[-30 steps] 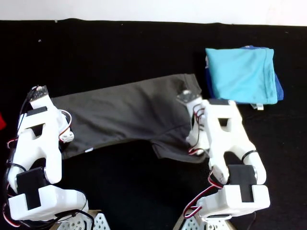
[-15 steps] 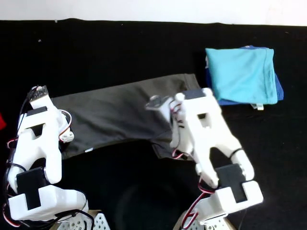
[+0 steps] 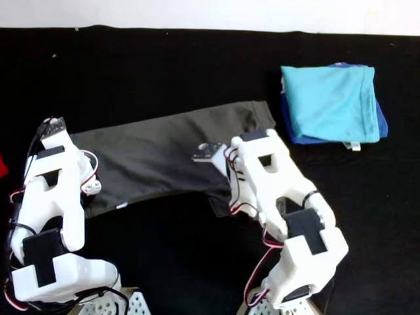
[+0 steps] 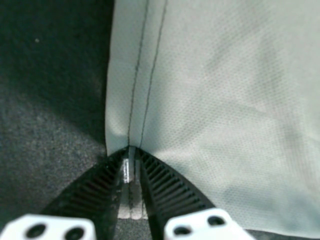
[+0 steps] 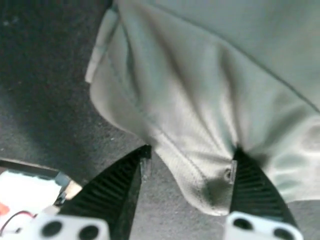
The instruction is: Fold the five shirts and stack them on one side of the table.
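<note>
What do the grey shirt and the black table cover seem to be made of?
The grey shirt looks like a thin matte knit, perhaps sports polyester: a fine dotted texture and a double-stitched hem show. The black table cover seems a soft matte cloth, maybe felt: fuzzy, speckled, without shine.

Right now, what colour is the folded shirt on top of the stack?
Top folded shirt is turquoise; high view shows it best.

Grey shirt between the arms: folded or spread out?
Spread out, not neatly folded: the grey shirt lies long across the table, far wider than the folded blue pile.
</note>
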Motion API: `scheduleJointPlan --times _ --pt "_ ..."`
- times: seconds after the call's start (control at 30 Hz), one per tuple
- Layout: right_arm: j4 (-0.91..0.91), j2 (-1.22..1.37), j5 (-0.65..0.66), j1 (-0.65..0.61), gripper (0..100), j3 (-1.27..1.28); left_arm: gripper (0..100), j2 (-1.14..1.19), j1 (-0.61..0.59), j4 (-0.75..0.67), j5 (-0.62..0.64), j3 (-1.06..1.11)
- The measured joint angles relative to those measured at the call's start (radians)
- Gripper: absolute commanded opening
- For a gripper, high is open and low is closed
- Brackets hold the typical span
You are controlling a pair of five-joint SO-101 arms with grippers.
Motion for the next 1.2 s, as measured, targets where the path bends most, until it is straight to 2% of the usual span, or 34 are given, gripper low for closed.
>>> scheduleJointPlan --times 0.13,0.2,0.27,0.3,0.33,0.5,0.7,0.93,1.2 --pt "-0.003 0.087 0.002 0.02 23.8 -0.084 1 0.0 0.0 0.0 0.0 0.0" --pt "-0.002 0.14 0.002 0.035 14.9 -0.14 1 0.0 0.0 0.0 0.0 0.0" --pt "-0.002 0.187 0.002 0.052 1.5 -0.193 1 0.0 -0.003 0.0 0.0 0.0" --pt "-0.002 0.206 0.002 0.066 0.3 -0.222 1 0.0 -0.006 0.0 0.0 0.0" --pt "0.009 0.222 0.002 0.075 2.4 -0.253 1 0.0 -0.008 0.0 0.0 0.0" --pt "0.087 0.253 0.002 0.084 0.7 -0.368 1 0.0 -0.008 0.0 0.0 0.0" --pt "0.158 0.184 0.0 0.081 0.7 -0.477 1 0.0 -0.008 0.0 0.0 0.0" --pt "0.161 0.166 0.0 0.081 0.7 -0.646 1 0.0 -0.008 0.0 0.0 0.0" --pt "0.037 0.379 -0.161 0.08 0.9 -0.962 1 0.0 -0.008 0.0 0.0 0.0"
